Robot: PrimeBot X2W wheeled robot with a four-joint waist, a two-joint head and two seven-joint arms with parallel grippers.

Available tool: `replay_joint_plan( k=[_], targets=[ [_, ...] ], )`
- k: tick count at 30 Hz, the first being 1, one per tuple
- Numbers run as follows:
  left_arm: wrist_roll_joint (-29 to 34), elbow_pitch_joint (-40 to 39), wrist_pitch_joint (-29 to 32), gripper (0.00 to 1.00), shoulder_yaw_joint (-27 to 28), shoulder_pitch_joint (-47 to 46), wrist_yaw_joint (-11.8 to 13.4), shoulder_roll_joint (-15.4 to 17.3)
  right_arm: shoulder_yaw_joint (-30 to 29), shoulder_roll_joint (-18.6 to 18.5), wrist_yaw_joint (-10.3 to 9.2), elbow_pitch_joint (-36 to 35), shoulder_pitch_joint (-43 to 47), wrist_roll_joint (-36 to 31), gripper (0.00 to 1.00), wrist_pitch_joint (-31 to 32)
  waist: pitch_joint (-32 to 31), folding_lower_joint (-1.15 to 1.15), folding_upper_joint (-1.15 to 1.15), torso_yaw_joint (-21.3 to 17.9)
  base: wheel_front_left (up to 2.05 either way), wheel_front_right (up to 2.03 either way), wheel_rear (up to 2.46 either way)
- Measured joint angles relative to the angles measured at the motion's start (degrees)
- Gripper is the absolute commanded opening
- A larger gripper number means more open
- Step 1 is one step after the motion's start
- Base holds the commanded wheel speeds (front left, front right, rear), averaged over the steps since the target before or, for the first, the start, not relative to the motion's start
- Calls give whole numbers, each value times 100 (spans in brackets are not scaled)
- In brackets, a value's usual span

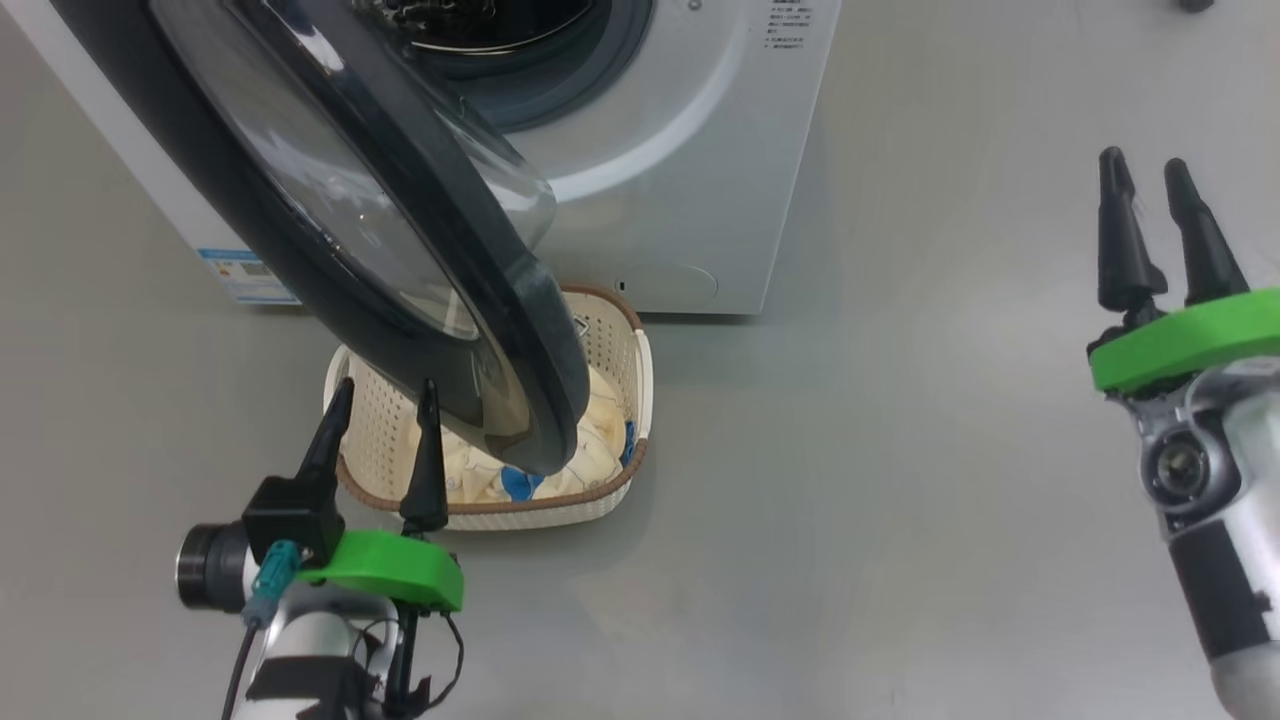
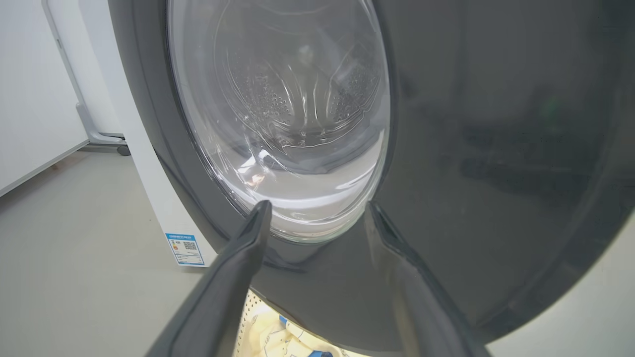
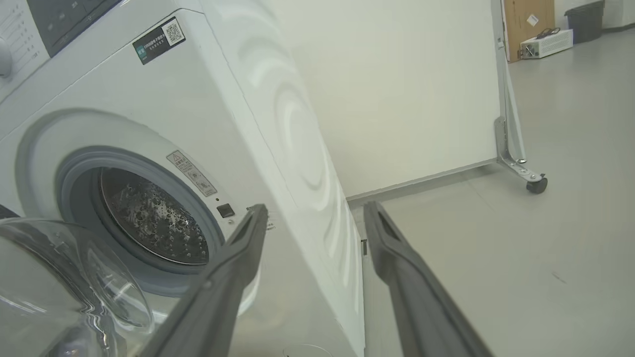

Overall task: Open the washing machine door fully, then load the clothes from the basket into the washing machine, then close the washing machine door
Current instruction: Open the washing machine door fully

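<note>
Left gripper (image 1: 385, 395): fingers (image 1: 428, 450) stood apart with nothing between them, tips over the near-left rim of the basket (image 1: 612, 345). No contact that I could make out. From the left wrist, the same gripper (image 2: 317, 206) pointed at the washing machine door (image 2: 471, 148), tips near the black rim just below the glass bowl. Touching or not, I could not tell.

Right gripper (image 1: 1143, 165): fingers (image 1: 1120, 240) parted and empty, above bare floor (image 1: 850, 500), well apart from the washing machine (image 1: 680, 150), at about its 3 o'clock. From the right wrist, the gripper (image 3: 315, 207) faced the machine's front right corner, with the steel drum (image 3: 154, 218) at 9 o'clock through the open mouth.

The door stood swung out from the machine's left side and hung over the basket, covering its 11 o'clock part.

The basket sat on the floor just beside the machine's front, at 6 o'clock of the drum mouth.

The clothes (image 1: 600, 440) lay inside the basket, cream with blue patches, showing at 5 o'clock of the door's lower edge.

A blue label (image 1: 245, 275) sat on the machine's lower front corner, at 10 o'clock of the basket.
</note>
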Motion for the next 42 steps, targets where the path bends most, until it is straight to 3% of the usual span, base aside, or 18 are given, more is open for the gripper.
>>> replay_joint_plan(
  k=[4,12,24,42],
  targets=[
    [7,18,0,100,12,68,-8,0,-634,390,1,-334,596,-1629,100,0,-113,0,0,-52,0,0,0],
    [5,31,0,100,38,417,-5,4,-1413,1037,1,-1132,1751,-3284,100,0,-397,0,0,-153,0,0,0],
    [4,41,0,100,38,659,-9,7,-1526,1382,1,-1798,2848,-4019,100,15,-625,0,0,-216,0,0,0],
    [1,80,0,100,29,736,-10,13,-1518,1427,1,-2064,3167,-4078,100,245,-727,0,0,-252,0,0,0]
  ],
)
